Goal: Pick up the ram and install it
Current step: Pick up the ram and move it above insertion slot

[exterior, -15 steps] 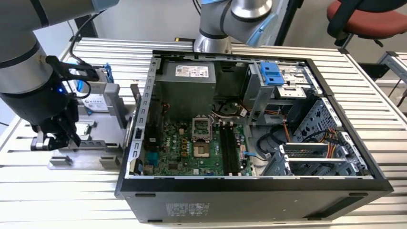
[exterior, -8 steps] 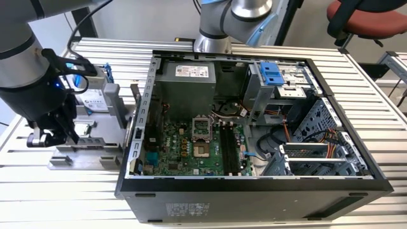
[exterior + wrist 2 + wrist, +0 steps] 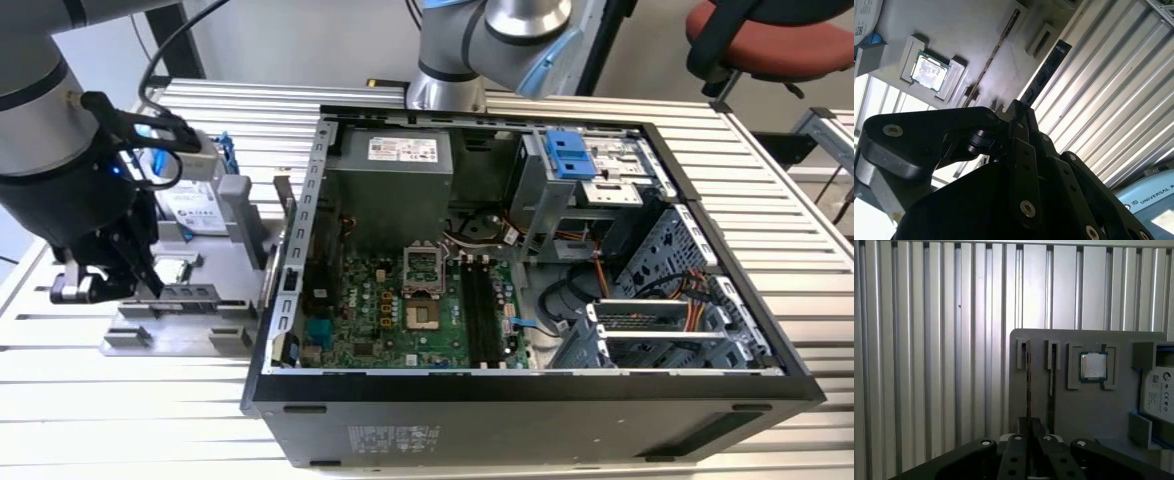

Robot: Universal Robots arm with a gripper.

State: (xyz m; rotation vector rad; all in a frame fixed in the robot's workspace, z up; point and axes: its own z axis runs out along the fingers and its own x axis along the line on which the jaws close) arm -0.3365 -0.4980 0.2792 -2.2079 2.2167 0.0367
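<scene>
Labels in white print sit on the hard drive (image 3: 1159, 390) in its blue bracket, on the power supply (image 3: 403, 150), and on the near wall of the computer case (image 3: 534, 420). The ram (image 3: 1027, 385) hangs on edge above the grey holder (image 3: 1094, 410), left of the case in the exterior view, its long axis parallel to the ribs of the table (image 3: 929, 365), beside a second stick (image 3: 1052, 380). The gripper (image 3: 1030, 427) is clamped on one end of the ram.

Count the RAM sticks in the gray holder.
1. It stands edgewise in the slot of the gray holder next to the processor chip; the other RAM stick is held in the air by the gripper.
</scene>
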